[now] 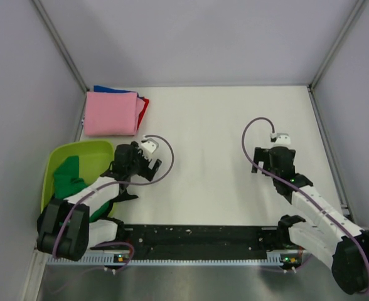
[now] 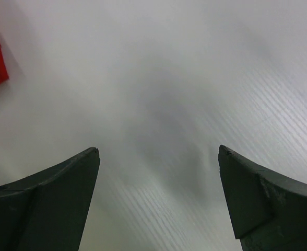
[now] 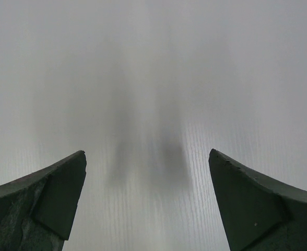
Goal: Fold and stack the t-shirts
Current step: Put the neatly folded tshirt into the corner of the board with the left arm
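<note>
White table (image 1: 222,125) between grey walls (image 1: 21,75): the folding job stands partly done. A neat stack sits in the corner beyond the lime-green tub (image 1: 103,150), with a folded pink t-shirt (image 1: 111,113) on top and the edges of a blue t-shirt (image 1: 106,89) and a red t-shirt (image 1: 145,106) showing from beneath it. A green t-shirt (image 1: 66,175) lies crumpled inside the tub, not yet folded, and by the look of things it is the main work left. Whether more clothing lies under it cannot be told, since the left arm covers the near end of the tub. The left gripper (image 2: 158,151) hangs just to the right of the tub, jaws spread wide and holding nothing, with bare table beneath it and a sliver of the red t-shirt at the edge of its wrist view. The right gripper (image 3: 147,152) is far to the right of the tub, well apart from every shirt, jaws likewise wide and empty above plain table. Neither gripper touches any cloth.
</note>
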Motion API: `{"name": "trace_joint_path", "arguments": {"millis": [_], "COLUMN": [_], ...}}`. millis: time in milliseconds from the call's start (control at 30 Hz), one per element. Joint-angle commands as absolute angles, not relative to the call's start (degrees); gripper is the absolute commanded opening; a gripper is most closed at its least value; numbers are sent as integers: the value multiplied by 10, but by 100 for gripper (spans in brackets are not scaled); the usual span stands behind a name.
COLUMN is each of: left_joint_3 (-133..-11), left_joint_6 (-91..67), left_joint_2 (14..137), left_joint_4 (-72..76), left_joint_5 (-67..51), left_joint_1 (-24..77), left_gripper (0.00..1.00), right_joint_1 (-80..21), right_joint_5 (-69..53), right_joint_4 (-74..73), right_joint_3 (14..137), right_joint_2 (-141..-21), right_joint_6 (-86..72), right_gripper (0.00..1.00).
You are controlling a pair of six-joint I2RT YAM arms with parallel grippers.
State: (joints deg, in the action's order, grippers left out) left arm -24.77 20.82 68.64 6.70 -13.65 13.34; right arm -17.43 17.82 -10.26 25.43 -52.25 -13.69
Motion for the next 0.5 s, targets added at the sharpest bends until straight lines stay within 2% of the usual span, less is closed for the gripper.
{"name": "trace_joint_path", "arguments": {"millis": [0,467], "left_joint_3": [-265,-267], "left_joint_6": [171,166], "left_joint_2": [700,710], "left_joint_4": [160,163], "left_joint_5": [-132,-89], "left_joint_1": [130,130], "left_gripper": [99,99], "right_joint_1": [-170,-170], "right_joint_5": [207,218], "right_joint_4": [-55,-53], "right_joint_3": [255,253], "right_joint_2": [-505,-502], "right_joint_6": [-146,-148], "right_gripper": [99,99]}}
